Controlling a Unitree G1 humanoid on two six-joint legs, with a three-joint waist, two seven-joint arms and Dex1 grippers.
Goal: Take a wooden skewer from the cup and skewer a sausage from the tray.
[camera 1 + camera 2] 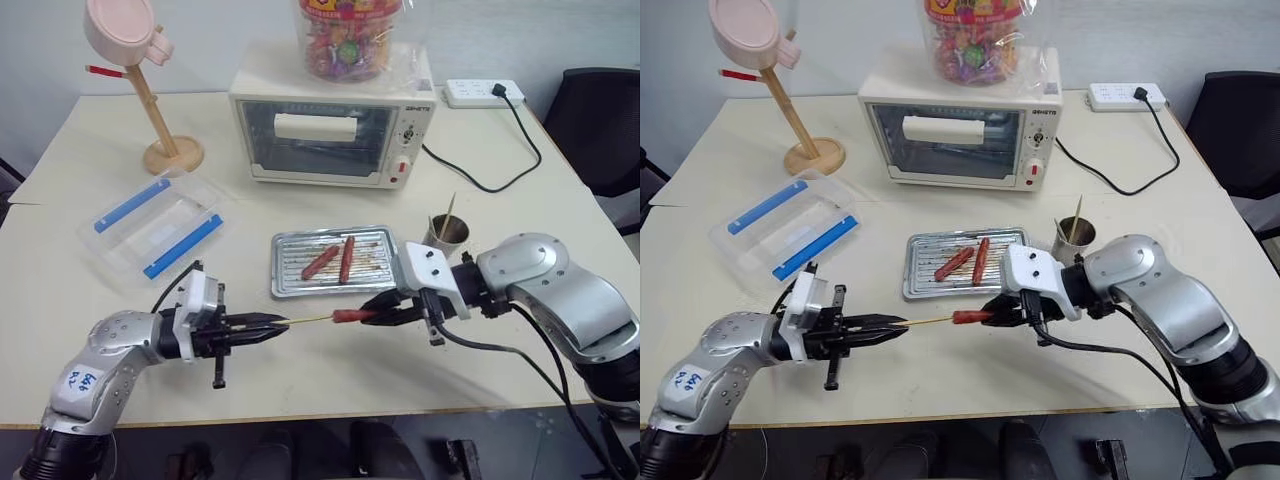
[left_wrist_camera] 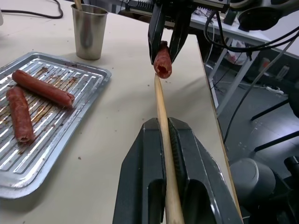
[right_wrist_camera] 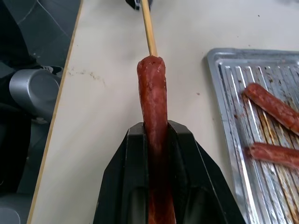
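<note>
Above the table's front part, the left gripper point(image 1: 272, 326) pinches the thin pale wooden skewer point(image 1: 308, 320), which lies level with its tip at the end of the slim reddish-brown sausage point(image 1: 354, 315) clamped in the right gripper point(image 1: 375, 311), both on one line.

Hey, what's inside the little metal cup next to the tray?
A few thin wooden sticks stand in the cup, their tips poking above the rim. The cup's wall hides their lower parts and the bottom, so anything else inside can't be seen.
</note>
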